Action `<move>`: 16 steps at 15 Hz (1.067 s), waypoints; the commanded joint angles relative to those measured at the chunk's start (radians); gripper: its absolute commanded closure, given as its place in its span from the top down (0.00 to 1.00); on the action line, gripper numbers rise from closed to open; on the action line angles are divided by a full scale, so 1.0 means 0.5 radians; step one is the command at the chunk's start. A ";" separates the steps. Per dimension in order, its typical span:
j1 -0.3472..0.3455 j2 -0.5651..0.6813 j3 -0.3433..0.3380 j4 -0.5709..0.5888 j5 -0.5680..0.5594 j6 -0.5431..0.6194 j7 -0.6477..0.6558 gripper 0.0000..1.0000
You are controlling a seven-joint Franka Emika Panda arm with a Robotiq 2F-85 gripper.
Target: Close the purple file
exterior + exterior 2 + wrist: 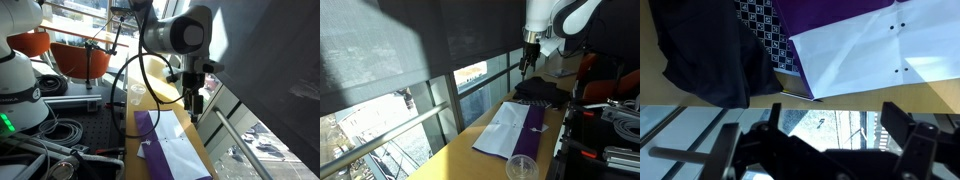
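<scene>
The purple file lies open on the wooden table, with a deep purple cover and a white sheet spread flat. It shows in both exterior views and at the top of the wrist view, where the white page has punch holes. My gripper hangs in the air by the window-side edge of the table, beside the file and touching nothing. It also shows in an exterior view. In the wrist view its fingers stand wide apart and empty.
A black cloth lies at the file's far end, over a patterned item. A clear plastic cup stands near the file's near end. A window with a railing runs along the table edge. Cables and equipment lie beside the robot base.
</scene>
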 commanded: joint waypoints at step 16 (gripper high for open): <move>-0.004 1.448 -0.210 1.506 1.050 -0.218 -1.377 1.00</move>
